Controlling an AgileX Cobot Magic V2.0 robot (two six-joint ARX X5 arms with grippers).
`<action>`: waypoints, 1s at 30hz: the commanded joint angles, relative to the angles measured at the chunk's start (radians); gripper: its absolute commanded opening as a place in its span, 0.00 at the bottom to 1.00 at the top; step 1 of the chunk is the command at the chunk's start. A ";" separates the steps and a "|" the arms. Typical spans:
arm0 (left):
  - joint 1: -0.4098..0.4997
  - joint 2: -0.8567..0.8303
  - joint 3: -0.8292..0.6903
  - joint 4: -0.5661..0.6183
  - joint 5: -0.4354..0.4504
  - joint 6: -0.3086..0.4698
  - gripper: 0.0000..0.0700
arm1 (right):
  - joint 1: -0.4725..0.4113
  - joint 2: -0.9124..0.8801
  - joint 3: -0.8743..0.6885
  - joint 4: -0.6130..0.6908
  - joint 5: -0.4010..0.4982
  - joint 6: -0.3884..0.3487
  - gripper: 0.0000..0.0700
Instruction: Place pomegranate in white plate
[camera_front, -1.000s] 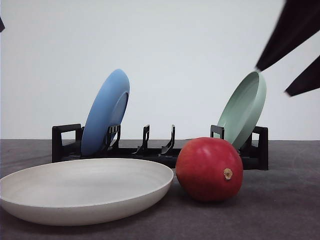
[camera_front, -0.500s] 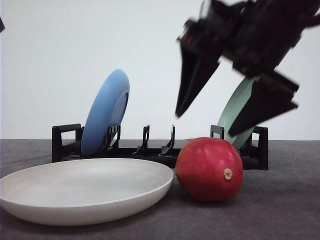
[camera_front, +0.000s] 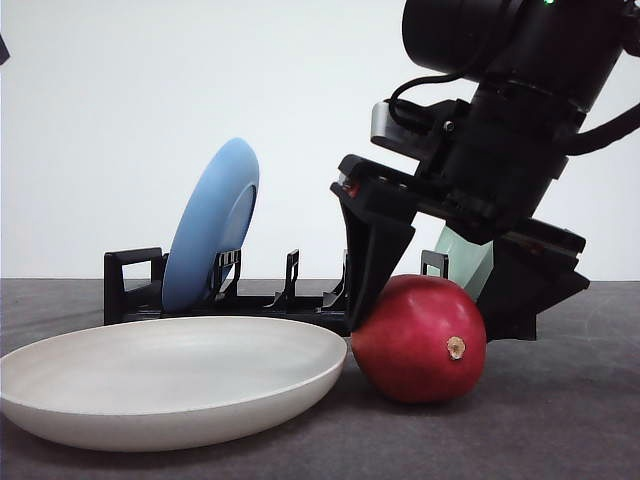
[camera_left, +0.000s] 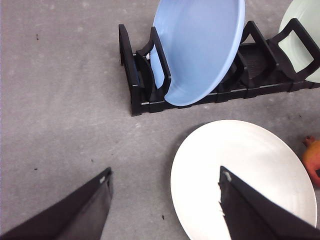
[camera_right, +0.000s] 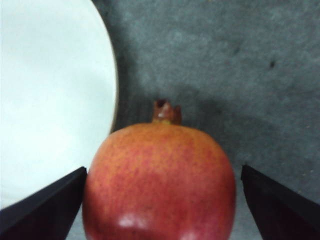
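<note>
The pomegranate (camera_front: 420, 340) sits on the grey tabletop (camera_front: 570, 420), just beside the white plate (camera_front: 165, 380) on its right, w/ its tan nub facing the front camera. The right gripper (camera_front: 440, 300) is low over the fruit, jaws spread wide, one finger on each side of it; in the right wrist view the pomegranate (camera_right: 159, 182) lies between the two dark fingertips (camera_right: 42, 205), close to them, but I can't tell if they touch it. The white plate (camera_right: 50, 95) lies flat, nothing in it, its rim near the fruit. Behind, a black rack (camera_front: 135, 290) holds a blue plate (camera_front: 212, 225) standing on edge, tilted, and a pale green plate (camera_front: 465, 255) mostly hidden behind the right arm. The left gripper (camera_left: 165, 200) hangs above the tabletop (camera_left: 60, 100) near the white plate (camera_left: 245, 175), jaws apart, gripping nothing; the rack (camera_left: 137, 85) and blue plate (camera_left: 200, 47) show beyond it.
</note>
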 joint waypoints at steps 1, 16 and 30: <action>-0.002 0.006 0.012 0.005 0.000 0.007 0.56 | 0.011 0.015 0.016 0.003 -0.011 0.019 0.79; -0.002 0.006 0.012 0.005 0.000 0.007 0.56 | 0.008 0.015 0.248 -0.297 -0.104 -0.149 0.60; -0.002 0.006 0.012 0.000 0.000 0.007 0.56 | 0.164 0.155 0.303 -0.025 -0.112 -0.165 0.61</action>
